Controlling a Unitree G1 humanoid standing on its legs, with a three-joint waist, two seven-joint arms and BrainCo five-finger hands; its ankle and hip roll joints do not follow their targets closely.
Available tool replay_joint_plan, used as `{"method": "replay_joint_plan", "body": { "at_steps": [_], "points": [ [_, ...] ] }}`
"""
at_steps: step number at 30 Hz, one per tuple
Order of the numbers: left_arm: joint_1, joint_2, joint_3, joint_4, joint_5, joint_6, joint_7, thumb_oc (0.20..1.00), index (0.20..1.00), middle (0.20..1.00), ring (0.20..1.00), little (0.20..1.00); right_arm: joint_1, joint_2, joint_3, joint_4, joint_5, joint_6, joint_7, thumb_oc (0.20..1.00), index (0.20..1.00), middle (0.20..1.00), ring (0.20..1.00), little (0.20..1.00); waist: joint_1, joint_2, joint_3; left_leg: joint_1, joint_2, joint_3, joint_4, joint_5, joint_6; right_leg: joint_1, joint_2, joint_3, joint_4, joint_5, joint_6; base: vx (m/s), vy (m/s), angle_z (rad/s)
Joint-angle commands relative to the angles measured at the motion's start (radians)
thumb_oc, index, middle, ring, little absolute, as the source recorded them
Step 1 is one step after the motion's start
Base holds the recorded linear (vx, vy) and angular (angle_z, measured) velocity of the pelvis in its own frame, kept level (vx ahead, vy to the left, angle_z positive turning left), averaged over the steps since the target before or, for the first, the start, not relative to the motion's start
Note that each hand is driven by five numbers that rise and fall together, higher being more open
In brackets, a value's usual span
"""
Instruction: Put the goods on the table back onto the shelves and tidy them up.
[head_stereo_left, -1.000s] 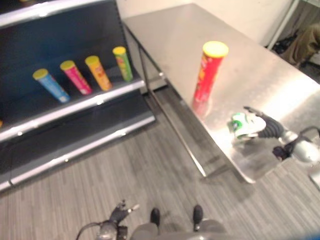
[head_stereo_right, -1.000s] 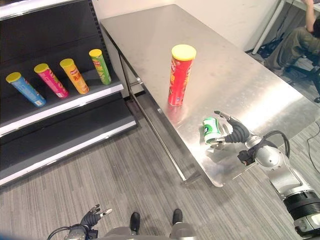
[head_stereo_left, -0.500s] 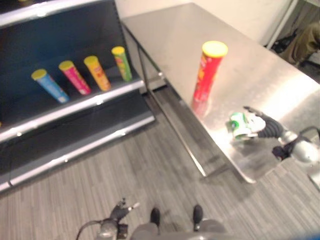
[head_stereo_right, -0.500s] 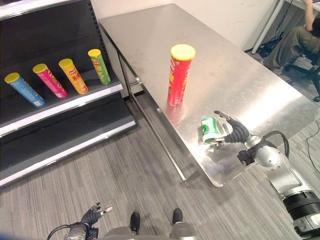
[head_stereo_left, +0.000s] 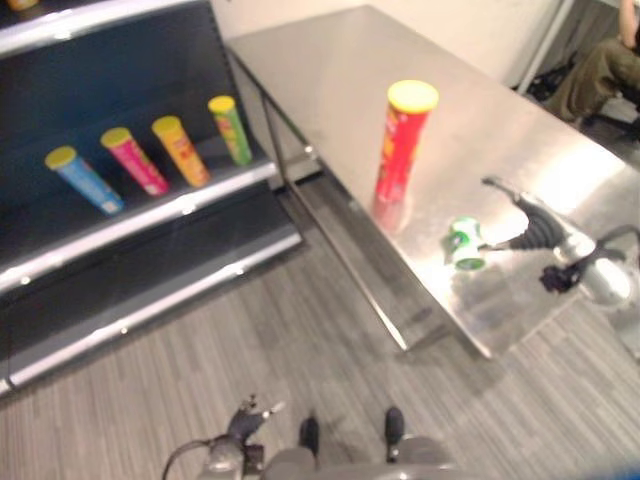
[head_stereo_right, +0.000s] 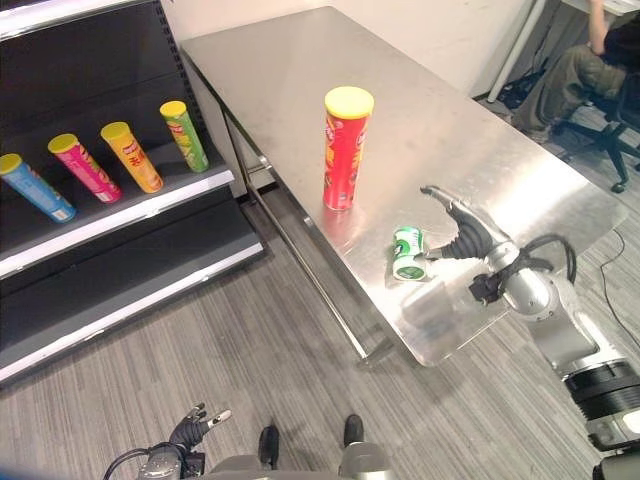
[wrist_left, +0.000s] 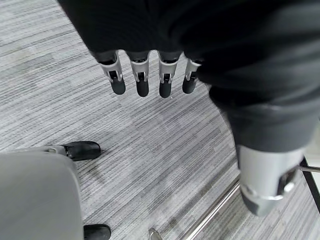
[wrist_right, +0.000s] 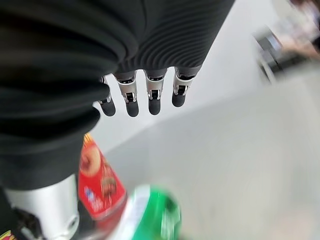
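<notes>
Across the upper middle and right of the head views we record a stainless steel table with a bright, reflective top. On it, at centre frame, stands a tall red tube with a yellow lid, upright. Right of centre and below it lies a short green can on its side, near the table's front edge and well apart from the red tube. Just beside the can, to its right, we note the right hand with fingers spread wide and holding nothing; whether a fingertip touches the can we cannot tell. At the left of the frame is a dark shelf unit with pale metal edges; one tier carries four tubes in a row, all upright: blue, pink, orange and green. The floor is grey striped planking. At bottom left the left hand hangs low over the floor, its fingers loose and empty. In the upper right corner a person sits on a chair.
</notes>
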Motion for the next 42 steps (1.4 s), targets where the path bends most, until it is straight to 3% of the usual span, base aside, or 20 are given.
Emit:
{"method": "replay_joint_plan", "body": {
  "at_steps": [1,5,7,8,10,14,20,22,32,42],
  "points": [
    [-0.040,0.031,0.030,0.019,0.010,-0.021,0.025,1.000,1.000,1.000,1.000,1.000,-0.065,-0.084,0.016,-0.080,-0.122,-0.044,-0.048,1.000,1.000,1.000,1.000,1.000,0.006,-0.030,-0.050,-0.052,0.099,0.049,0.161,-0.148,-0.075,0.017,-0.078,0.004,0.143,-0.193,0.077,0.00,0.000,0.00],
    [-0.037,0.030,0.029,0.009,0.013,-0.022,0.023,1.000,1.000,1.000,1.000,1.000,-0.060,-0.110,0.020,-0.091,-0.102,-0.051,-0.034,1.000,1.000,1.000,1.000,1.000,0.005,-0.031,-0.051,-0.048,0.099,0.050,0.161,-0.149,-0.075,0.022,-0.079,0.004,0.140,-0.192,0.078,0.00,0.000,0.00],
    [-0.024,0.031,0.030,0.005,0.014,-0.023,0.016,1.000,1.000,1.000,1.000,1.000,-0.060,-0.169,0.044,-0.093,-0.101,-0.065,-0.002,1.000,1.000,1.000,1.000,1.000,0.005,-0.035,-0.053,-0.048,0.099,0.051,0.162,-0.148,-0.077,0.023,-0.079,0.002,0.139,-0.192,0.078,0.00,0.000,0.00],
    [-0.021,0.033,0.025,0.002,0.013,-0.024,0.009,1.000,1.000,1.000,1.000,1.000,-0.095,-0.229,0.094,-0.078,-0.140,-0.067,0.011,1.000,1.000,1.000,1.000,1.000,0.011,-0.040,-0.053,-0.047,0.099,0.053,0.162,-0.147,-0.079,0.023,-0.079,0.002,0.139,-0.191,0.079,0.00,0.000,0.00],
    [-0.015,0.033,0.025,0.006,0.019,-0.025,0.007,1.000,1.000,1.000,1.000,1.000,-0.125,-0.268,0.132,-0.073,-0.159,-0.076,0.020,1.000,1.000,1.000,1.000,1.000,0.008,-0.041,-0.054,-0.047,0.100,0.054,0.161,-0.146,-0.080,0.023,-0.080,0.000,0.139,-0.192,0.080,0.00,0.000,0.00],
    [-0.017,0.048,0.016,0.012,0.020,-0.025,0.004,1.000,1.000,1.000,1.000,1.000,-0.316,-0.357,0.345,-0.020,-0.269,-0.081,0.030,1.000,1.000,1.000,1.000,1.000,0.024,-0.056,-0.054,-0.046,0.104,0.052,0.159,-0.142,-0.086,0.023,-0.078,-0.003,0.142,-0.194,0.080,0.00,0.000,0.00],
    [-0.024,0.054,0.023,0.014,0.002,-0.029,0.016,1.000,1.000,1.000,1.000,1.000,-0.692,-0.345,0.708,0.052,-0.348,-0.094,0.019,1.000,1.000,1.000,1.000,1.000,0.031,-0.070,-0.048,-0.049,0.113,0.035,0.152,-0.131,-0.096,0.023,-0.068,-0.011,0.153,-0.206,0.075,-0.01,-0.013,0.02],
    [-0.022,0.063,0.024,0.019,-0.002,-0.029,0.020,1.000,1.000,1.000,1.000,1.000,-0.781,-0.334,0.779,0.065,-0.378,-0.093,0.009,1.000,1.000,1.000,1.000,1.000,0.042,-0.078,-0.043,-0.054,0.117,0.028,0.152,-0.127,-0.100,0.021,-0.064,-0.016,0.159,-0.212,0.071,-0.03,-0.041,0.08],
    [-0.008,0.059,0.031,-0.011,-0.037,-0.039,0.020,1.000,1.000,1.000,1.000,1.000,-1.019,-0.283,1.030,0.112,-0.389,-0.113,0.051,1.000,1.000,1.000,1.000,1.000,0.065,-0.066,0.009,-0.077,0.131,-0.019,0.160,-0.105,-0.115,0.010,-0.052,-0.052,0.208,-0.243,0.054,-0.04,-0.048,0.13],
    [-0.010,0.050,0.034,-0.009,-0.053,-0.042,0.014,1.000,1.000,1.000,1.000,1.000,-1.071,-0.315,1.106,0.076,-0.338,-0.137,0.099,1.000,1.000,1.000,1.000,1.000,0.060,-0.057,0.033,-0.079,0.143,-0.040,0.154,-0.085,-0.125,0.004,-0.043,-0.076,0.238,-0.263,0.042,-0.01,-0.029,0.11]
  ]
}}
